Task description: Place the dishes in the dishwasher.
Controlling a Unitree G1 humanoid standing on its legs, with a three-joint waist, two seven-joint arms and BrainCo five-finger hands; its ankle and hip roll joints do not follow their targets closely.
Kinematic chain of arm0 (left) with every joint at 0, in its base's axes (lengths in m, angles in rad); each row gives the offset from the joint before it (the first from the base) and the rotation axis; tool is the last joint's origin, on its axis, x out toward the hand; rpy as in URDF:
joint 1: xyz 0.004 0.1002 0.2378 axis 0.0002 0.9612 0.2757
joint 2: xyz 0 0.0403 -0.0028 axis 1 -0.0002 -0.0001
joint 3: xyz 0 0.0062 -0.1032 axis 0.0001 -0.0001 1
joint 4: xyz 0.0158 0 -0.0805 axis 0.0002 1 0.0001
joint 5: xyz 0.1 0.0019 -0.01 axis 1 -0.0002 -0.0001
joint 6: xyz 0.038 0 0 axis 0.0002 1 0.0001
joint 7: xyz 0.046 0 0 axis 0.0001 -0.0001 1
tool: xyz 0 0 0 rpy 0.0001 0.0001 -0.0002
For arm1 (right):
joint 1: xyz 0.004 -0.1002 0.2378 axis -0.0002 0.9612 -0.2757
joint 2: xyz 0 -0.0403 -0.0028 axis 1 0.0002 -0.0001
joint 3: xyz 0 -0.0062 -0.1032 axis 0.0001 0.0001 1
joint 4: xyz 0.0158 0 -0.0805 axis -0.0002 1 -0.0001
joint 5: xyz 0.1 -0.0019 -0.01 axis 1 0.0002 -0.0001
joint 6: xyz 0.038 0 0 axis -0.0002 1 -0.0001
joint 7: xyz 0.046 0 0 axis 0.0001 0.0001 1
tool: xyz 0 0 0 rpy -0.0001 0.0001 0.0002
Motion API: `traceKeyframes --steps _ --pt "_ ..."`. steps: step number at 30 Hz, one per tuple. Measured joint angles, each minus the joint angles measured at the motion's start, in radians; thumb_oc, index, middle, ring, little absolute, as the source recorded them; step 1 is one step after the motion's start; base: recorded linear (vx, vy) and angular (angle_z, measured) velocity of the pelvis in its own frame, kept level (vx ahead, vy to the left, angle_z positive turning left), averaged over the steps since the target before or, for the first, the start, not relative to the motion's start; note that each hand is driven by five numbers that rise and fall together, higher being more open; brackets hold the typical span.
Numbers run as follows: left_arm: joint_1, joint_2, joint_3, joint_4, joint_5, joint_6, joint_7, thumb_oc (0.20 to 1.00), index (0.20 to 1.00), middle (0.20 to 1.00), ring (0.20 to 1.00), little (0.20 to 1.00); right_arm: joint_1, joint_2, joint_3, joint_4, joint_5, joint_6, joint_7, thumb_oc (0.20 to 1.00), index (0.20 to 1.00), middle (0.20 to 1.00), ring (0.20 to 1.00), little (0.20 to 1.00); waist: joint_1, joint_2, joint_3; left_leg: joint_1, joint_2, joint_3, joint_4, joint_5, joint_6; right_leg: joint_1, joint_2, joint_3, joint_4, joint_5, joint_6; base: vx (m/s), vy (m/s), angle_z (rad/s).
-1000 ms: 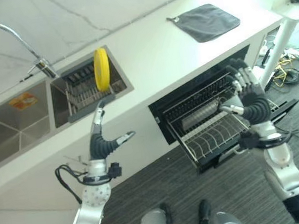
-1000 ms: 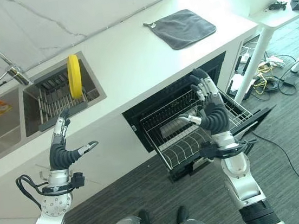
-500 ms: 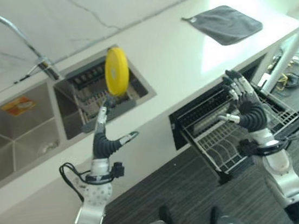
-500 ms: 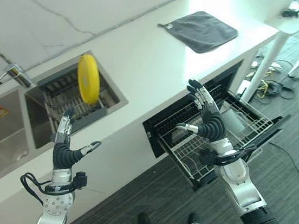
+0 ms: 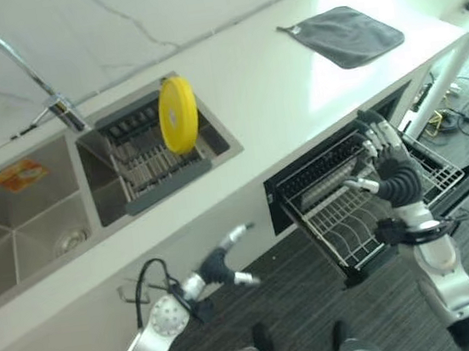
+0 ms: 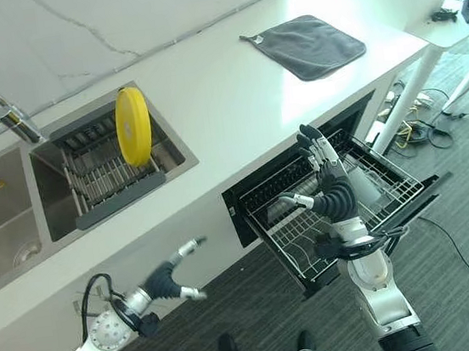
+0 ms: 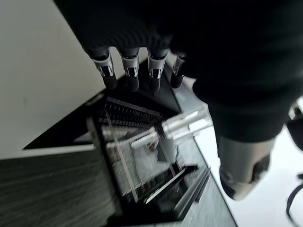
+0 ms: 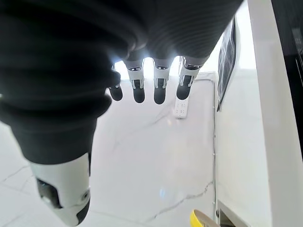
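Left eye view: yellow plate [image 5: 177, 115] stands on edge in the sink rack [image 5: 160, 163]; likely rigid, smooth, breakable, best pinched at its rim; left hand [image 5: 218, 266] and right hand [image 5: 391, 172] empty, fingers spread; dishwasher rack [image 5: 366, 202] pulled out.

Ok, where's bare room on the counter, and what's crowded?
The white counter is bare between the sink drying rack and the grey cloth. The rack is ribbed and holds the upright yellow plate. The pulled-out dishwasher rack is tight with tines, with the right hand open in front of it.
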Motion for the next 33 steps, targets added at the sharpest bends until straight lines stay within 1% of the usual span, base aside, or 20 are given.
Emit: traceKeyframes --steps 1,4,7,9,10,12,13,14,16,17,20,22,24,27,28,29,30,31,32,33 --pt "-0.024 0.012 -0.033 0.026 0.064 -0.002 0.021 1.0 1.0 1.0 1.0 1.0 -0.001 -0.005 0.0 0.0 0.002 0.0 0.006 1.0 1.0 1.0 1.0 1.0 -0.009 0.0 0.0 0.004 0.001 0.003 0.0 0.0 0.0 0.003 0.001 0.007 0.0 0.002 -0.001 0.01 0.008 -0.18" --pt "-0.055 -0.005 -0.029 0.021 0.093 0.013 0.027 1.0 1.0 1.0 1.0 1.0 -0.002 -0.012 0.002 0.0 0.028 0.0 0.006 1.0 1.0 1.0 1.0 1.0 -0.017 0.0 0.0 0.014 0.006 0.022 0.0 -0.001 0.0 0.004 0.006 0.023 -0.002 0.008 -0.004 0.04 -0.001 -0.18" --pt "-0.109 -0.127 -0.074 0.138 0.096 0.111 0.014 1.0 1.0 1.0 1.0 1.0 -0.013 -0.012 0.002 0.0 0.036 0.002 0.008 1.0 1.0 1.0 1.0 1.0 -0.018 -0.004 -0.002 0.018 0.009 0.024 0.0 0.0 0.0 0.004 0.012 0.028 -0.011 0.015 -0.006 0.02 -0.022 -0.07" --pt "-0.114 -0.229 -0.127 0.355 0.165 0.176 0.0 1.0 1.0 1.0 1.0 1.0 -0.059 -0.015 0.006 -0.002 0.037 0.016 0.007 1.0 1.0 1.0 1.0 1.0 -0.026 -0.023 -0.002 0.014 0.013 0.028 0.0 0.001 -0.001 0.003 0.018 0.04 -0.018 0.021 -0.009 0.01 -0.005 -0.12" --pt "-0.106 -0.251 -0.148 0.433 0.178 0.207 -0.006 1.0 1.0 1.0 1.0 1.0 -0.08 -0.016 0.011 -0.004 0.037 0.025 0.008 1.0 1.0 1.0 1.0 1.0 -0.034 -0.033 -0.002 0.014 0.014 0.028 0.0 0.001 -0.001 0.004 0.02 0.04 -0.02 0.022 -0.009 0.02 0.012 -0.07" --pt "-0.065 -0.321 -0.058 0.647 0.101 0.315 0.026 1.0 1.0 1.0 1.0 1.0 -0.097 -0.043 0.031 -0.036 0.078 0.063 0.025 1.0 1.0 1.0 1.0 1.0 -0.043 -0.048 -0.006 0.009 0.015 0.025 0.0 0.001 -0.003 0.005 0.02 0.04 -0.024 0.022 -0.009 0.01 0.006 0.03" --pt "-0.074 -0.32 0.106 0.75 0.013 0.397 0.088 1.0 1.0 1.0 1.0 1.0 -0.111 -0.056 0.04 -0.062 0.105 0.146 0.092 1.0 1.0 1.0 1.0 1.0 -0.028 -0.056 -0.01 0.014 0.015 0.026 0.0 0.002 -0.003 0.012 0.022 0.041 -0.031 0.027 -0.01 0.02 0.002 0.08" --pt "-0.074 -0.311 0.117 0.759 -0.002 0.408 0.096 1.0 1.0 1.0 1.0 1.0 -0.112 -0.055 0.042 -0.065 0.111 0.158 0.103 1.0 1.0 1.0 1.0 1.0 -0.025 -0.055 -0.011 0.015 0.015 0.024 0.0 0.001 -0.003 0.015 0.021 0.039 -0.032 0.027 -0.01 0.0 0.0 0.0" --pt "-0.053 -0.286 0.221 0.819 -0.102 0.462 0.121 1.0 1.0 1.0 1.0 1.0 -0.119 -0.059 0.067 -0.062 0.135 0.23 0.152 1.0 1.0 1.0 1.0 1.0 0.001 -0.057 -0.012 0.015 0.013 0.015 0.0 0.001 -0.002 0.023 0.018 0.018 -0.036 0.027 -0.01 0.03 -0.015 0.17" --pt "-0.027 -0.275 0.214 0.818 -0.119 0.48 0.126 1.0 1.0 1.0 1.0 1.0 -0.12 -0.057 0.078 -0.061 0.151 0.248 0.159 1.0 1.0 1.0 1.0 1.0 0.02 -0.057 -0.012 0.013 0.012 0.011 -0.001 0.001 -0.002 0.025 0.016 0.014 -0.035 0.027 -0.01 0.04 -0.013 0.22" --pt "0.042 -0.29 0.253 0.826 -0.218 0.508 0.125 1.0 1.0 1.0 1.0 1.0 -0.176 -0.012 0.093 -0.053 0.154 0.293 0.147 1.0 1.0 1.0 1.0 1.0 0.079 -0.061 -0.014 0.013 0.006 -0.016 -0.001 0.001 -0.002 0.046 0.013 -0.016 -0.048 0.027 -0.009 0.03 -0.035 0.29" --pt "0.047 -0.31 0.29 0.838 -0.263 0.514 0.127 1.0 1.0 1.0 1.0 1.0 -0.251 0.029 0.122 -0.018 0.154 0.296 0.124 1.0 1.0 1.0 1.0 1.0 0.094 -0.068 -0.017 0.011 0.005 -0.035 0.0 0.002 -0.003 0.054 0.013 -0.035 -0.048 0.023 -0.009 0.0 -0.073 0.26" --pt "0.056 -0.312 0.292 0.827 -0.305 0.516 0.135 1.0 1.0 1.0 1.0 1.0 -0.268 0.036 0.125 -0.015 0.154 0.298 0.115 1.0 1.0 1.0 1.0 1.0 0.127 -0.069 -0.018 0.006 0.005 -0.051 0.004 0.004 -0.004 0.056 0.013 -0.042 -0.043 0.017 -0.01 -0.02 -0.122 0.26" --pt "0.054 -0.319 0.32 0.827 -0.34 0.521 0.159 1.0 1.0 1.0 1.0 1.0 -0.292 0.044 0.132 0.016 0.154 0.308 0.089 1.0 1.0 1.0 1.0 1.0 0.126 -0.069 -0.019 -0.035 0.009 -0.075 0.069 -0.013 -0.007 0.054 0.013 -0.068 -0.026 0.002 -0.017 -0.05 -0.069 0.29" --pt "0.051 -0.321 0.323 0.828 -0.348 0.52 0.172 1.0 1.0 1.0 1.0 1.0 -0.296 0.04 0.132 0.035 0.153 0.311 0.083 1.0 1.0 1.0 1.0 1.0 0.127 -0.067 -0.017 -0.066 0.012 -0.089 0.127 -0.019 -0.014 0.051 0.016 -0.075 -0.024 -0.006 -0.028 0.01 0.111 0.2" --pt "0.045 -0.32 0.339 0.833 -0.37 0.517 0.181 1.0 1.0 1.0 1.0 1.0 -0.315 0.042 0.136 0.066 0.153 0.313 0.081 1.0 1.0 1.0 1.0 1.0 0.135 -0.075 -0.008 -0.131 0.011 -0.117 0.256 -0.028 -0.027 0.033 -0.003 -0.065 -0.009 -0.027 -0.048 0.06 0.256 0.0" --pt "0.037 -0.321 0.361 0.824 -0.391 0.513 0.181 1.0 1.0 1.0 1.0 1.0 -0.346 0.043 0.143 0.11 0.153 0.317 0.082 1.0 1.0 1.0 1.0 1.0 0.139 -0.085 0.012 -0.227 0.005 -0.206 0.468 -0.04 -0.049 0.034 -0.026 -0.04 0.017 -0.042 -0.047 0.12 0.46 -0.53" --pt "0.062 -0.324 0.36 0.83 -0.416 0.516 0.179 1.0 1.0 1.0 1.0 1.0 -0.367 0.043 0.154 0.122 0.153 0.317 0.082 1.0 1.0 1.0 1.0 1.0 0.148 -0.064 0.011 -0.259 0.013 -0.309 0.528 -0.09 -0.065 0.038 -0.016 -0.01 0.017 -0.039 -0.034 0.16 0.55 -0.78" --pt "0.066 -0.327 0.361 0.839 -0.416 0.525 0.178 1.0 1.0 1.0 1.0 1.0 -0.374 0.037 0.151 0.114 0.153 0.316 0.082 1.0 1.0 1.0 1.0 1.0 0.137 -0.037 0.013 -0.252 0.043 -0.347 0.463 -0.097 -0.068 0.039 -0.015 -0.003 0.019 -0.036 -0.027 0.16 0.555 -0.72" --pt "0.067 -0.33 0.367 0.842 -0.413 0.525 0.174 1.0 1.0 1.0 1.0 1.0 -0.372 0.027 0.147 0.108 0.152 0.316 0.078 1.0 1.0 1.0 1.0 1.0 0.119 -0.011 0.009 -0.238 0.085 -0.303 0.381 -0.099 -0.065 0.034 -0.014 -0.015 0.023 -0.032 -0.015 0.13 0.43 -0.24"
